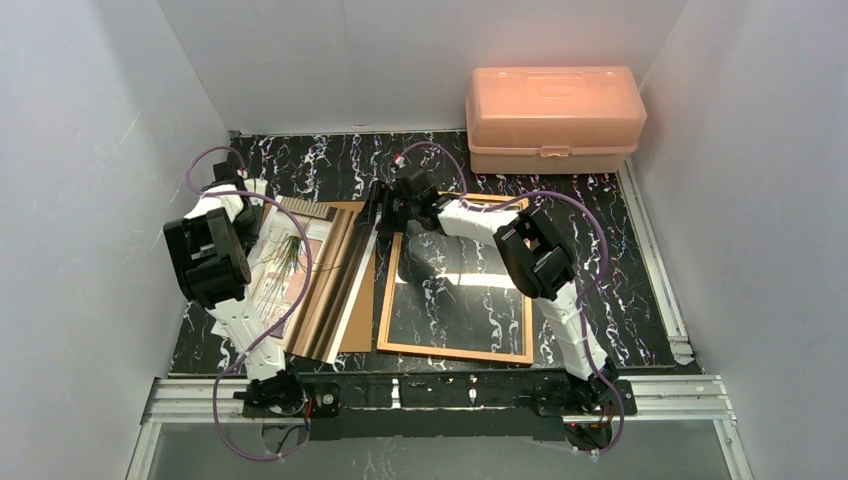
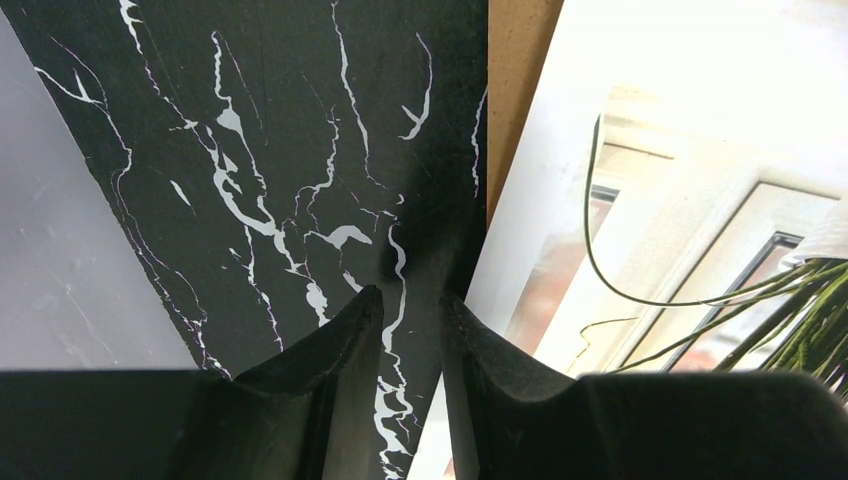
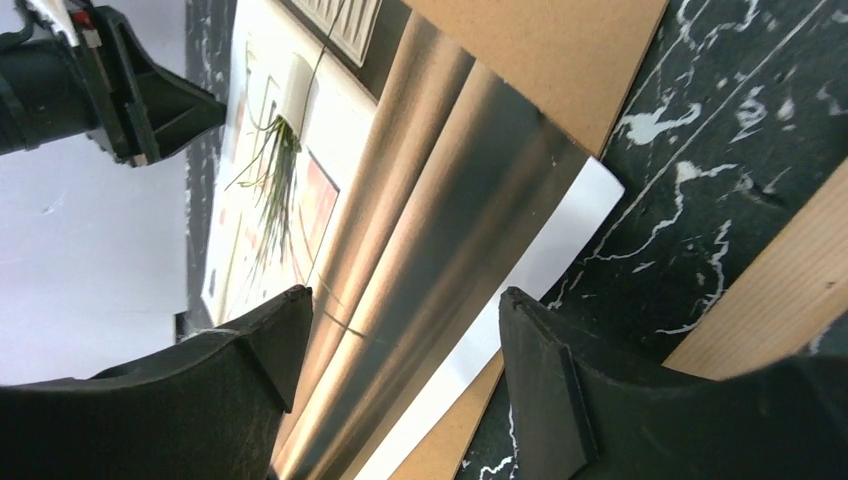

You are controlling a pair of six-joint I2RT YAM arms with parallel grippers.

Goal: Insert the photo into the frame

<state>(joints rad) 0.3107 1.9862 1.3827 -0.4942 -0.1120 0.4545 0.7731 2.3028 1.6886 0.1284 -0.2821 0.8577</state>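
Now, left gripper [image 2: 412,298]: narrowly parted, empty, at plant print [image 2: 620,200] edge
right gripper [image 3: 405,300]: spread wide, empty, over photo [image 3: 440,200]
frame [image 1: 450,352]: right of photo

Beige-and-brown banded paper photo [image 3: 430,200] shows between the right gripper's [image 3: 405,300] spread jaws. A plain brown backing board [image 3: 540,50] lies beyond it, and an orange-brown wooden frame [image 3: 770,300] rail to its right.

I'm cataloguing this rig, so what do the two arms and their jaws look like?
Both the left arm and right arm have white link shells with bulky black joint housings, and a purple cable loops along each. Their jaws are matte black, wedge-shaped.
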